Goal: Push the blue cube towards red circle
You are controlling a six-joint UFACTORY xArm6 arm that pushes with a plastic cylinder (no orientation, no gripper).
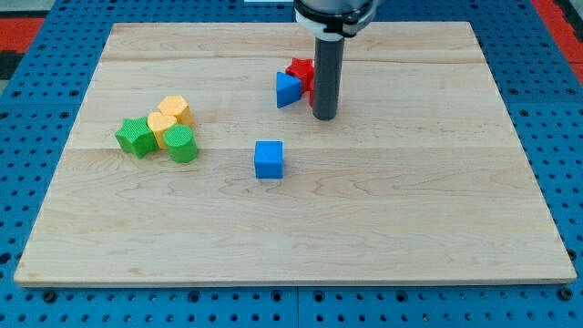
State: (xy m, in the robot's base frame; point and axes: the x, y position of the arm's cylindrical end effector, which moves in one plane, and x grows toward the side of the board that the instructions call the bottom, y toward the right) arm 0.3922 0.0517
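Near the middle of the counter [410, 210], slightly toward the view's bottom, sits the blue cube [269, 158], alone and well apart from every other block. My tip [324, 117] stands above it and to the view's right, so the cube lies down and to the view's left from the tip. No jaws exist on this arm, only the straight rod, so nothing is spread, pressed together or pinching.

Just beside the rod, on its left side in the view, are a blue wedge-shaped block [288, 89] and a red block [301, 71]; the red one is partly hidden by the rod and looks star-like, so I cannot tell whether it is the red circle the task means, or whether another red piece is hidden behind the rod. At the view's left is a tight cluster: a green star [136, 136], a green cylinder [182, 144] and two yellow blocks [168, 117], touching or nearly so.

The relation that matters is this: the cube lies between the view's bottom edge and the red block, and the tip is on the wrong side of it. As I judge it, the tip needs to go around to the cube's lower-left side, then push up and slightly right. The blue wedge stands close to that line and could be struck.
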